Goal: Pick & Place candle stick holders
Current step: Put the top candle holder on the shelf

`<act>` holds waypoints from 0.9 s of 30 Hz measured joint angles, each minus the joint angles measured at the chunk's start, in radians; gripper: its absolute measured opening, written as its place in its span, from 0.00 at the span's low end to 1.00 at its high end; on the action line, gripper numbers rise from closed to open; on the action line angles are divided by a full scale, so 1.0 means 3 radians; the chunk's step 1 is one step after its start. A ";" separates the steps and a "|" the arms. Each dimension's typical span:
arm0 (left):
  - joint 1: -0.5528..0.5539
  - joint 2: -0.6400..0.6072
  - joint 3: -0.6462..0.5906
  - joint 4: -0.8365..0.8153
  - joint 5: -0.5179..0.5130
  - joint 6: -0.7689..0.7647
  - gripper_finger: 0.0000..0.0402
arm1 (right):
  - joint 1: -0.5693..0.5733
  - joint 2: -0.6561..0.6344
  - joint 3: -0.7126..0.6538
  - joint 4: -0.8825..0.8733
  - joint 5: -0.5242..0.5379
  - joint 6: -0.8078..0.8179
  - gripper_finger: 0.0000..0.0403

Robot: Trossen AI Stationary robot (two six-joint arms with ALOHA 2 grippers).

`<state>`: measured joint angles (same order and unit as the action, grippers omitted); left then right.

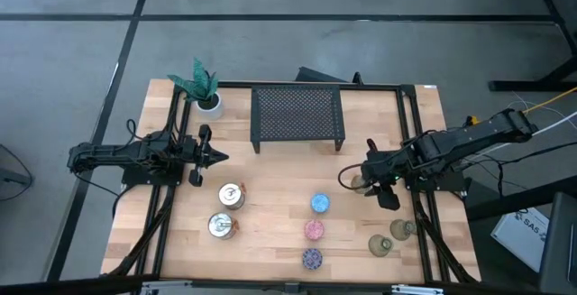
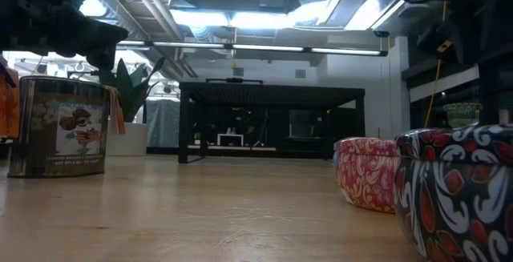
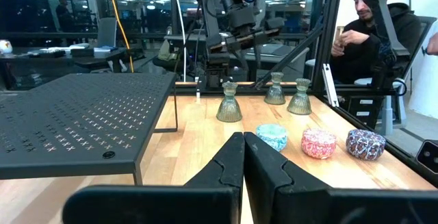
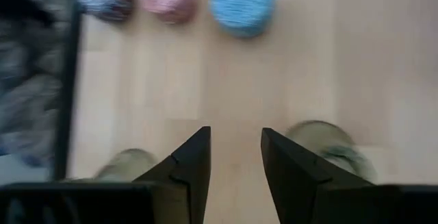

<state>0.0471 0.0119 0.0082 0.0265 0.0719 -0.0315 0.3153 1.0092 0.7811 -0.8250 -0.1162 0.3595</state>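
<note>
Right now my right claw (image 4: 235, 161) hangs over the tabletop (image 1: 270, 232) with its fingers a narrow gap apart and nothing between them, so I judge I am at the approach to a grasp. Just beside it, to one side in the wrist view, stands an olive-green glassy cup-shaped holder (image 4: 330, 145), which from above shows touching or nearly touching the claw (image 1: 361, 183). Two more olive-green glassy holders (image 1: 391, 238) sit near the right front corner. Further out a row of three small round holders runs toward the front edge: the blue one (image 1: 320, 204), the pink patterned one (image 1: 314, 230) and the purple patterned one (image 1: 312, 259). Well apart on the left side stand two silvery tin holders with orange marks (image 1: 226, 210). My left claw (image 3: 243, 157) waits there, pressed closed and empty, near a white pot with a green plant (image 1: 206, 92) and a black mesh rack (image 1: 297, 116). Next I judge I must shift the right claw sideways until the nearest olive holder lies between the fingers, widen them first, then lower and close
</note>
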 joint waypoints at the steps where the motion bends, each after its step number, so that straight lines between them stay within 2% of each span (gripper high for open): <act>1: 0.0000 -0.0001 0.0000 0.0000 0.0000 0.0000 0.00 | 0.0000 0.0000 0.0000 -0.0035 0.0106 0.0000 0.32; 5: -0.0001 0.0000 0.0000 0.0000 0.0000 0.0001 0.00 | 0.0000 0.0000 0.0000 -0.0208 0.0397 0.0004 0.32; 12: 0.0000 -0.0001 0.0000 0.0000 0.0000 0.0000 0.00 | -0.0001 0.0021 0.0000 -0.0382 0.0413 0.0098 0.32; 27: 0.0000 -0.0001 0.0000 0.0000 0.0000 0.0000 0.00 | -0.0003 0.0417 -0.0001 -0.0406 0.0498 0.0088 0.32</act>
<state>0.0471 0.0116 0.0082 0.0265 0.0719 -0.0315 0.3145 1.1342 0.7807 -0.9468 0.0334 0.3859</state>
